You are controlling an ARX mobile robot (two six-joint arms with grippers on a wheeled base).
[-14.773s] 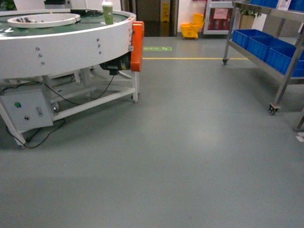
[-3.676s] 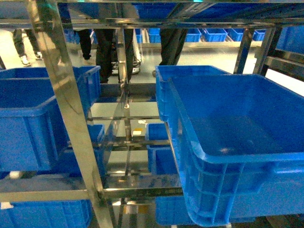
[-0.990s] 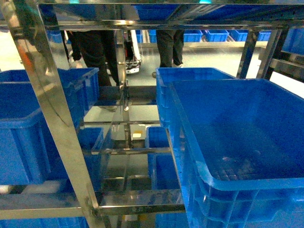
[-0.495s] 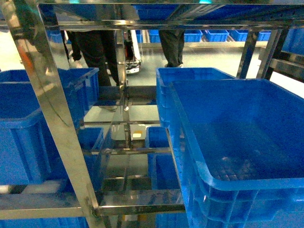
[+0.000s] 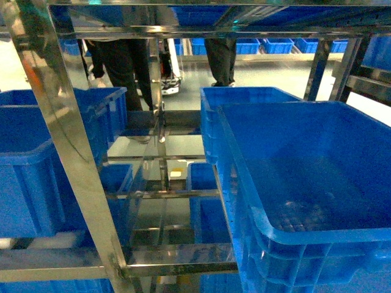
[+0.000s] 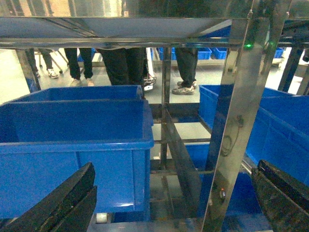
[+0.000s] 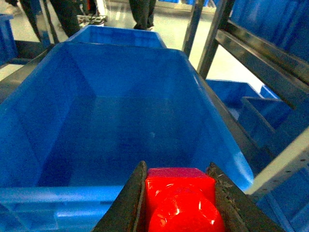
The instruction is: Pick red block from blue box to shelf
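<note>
In the right wrist view my right gripper [image 7: 176, 167] is shut on the red block [image 7: 179, 194], a glossy red brick with its round stud facing the camera. It hangs over the near rim of a dark blue crate [image 7: 120, 121] on the shelf [image 7: 270, 53]. My left gripper [image 6: 175, 166] is open and holds nothing; a steel post of the shelf [image 6: 241, 121] stands beyond its fingers. The shelf [image 5: 67, 152] fills the head view, and neither gripper shows there. The blue box is in view.
Dark blue crates sit on the rack: a large one at right [image 5: 305, 183] and one at left [image 5: 36, 159], also seen in the left wrist view [image 6: 77, 140]. More crates lie on lower tiers. People's legs [image 5: 122, 67] stand behind the rack.
The head view has drawn a little closer to the right crate since 3.7 s ago. Over the last second my right gripper moved a little and turned.
</note>
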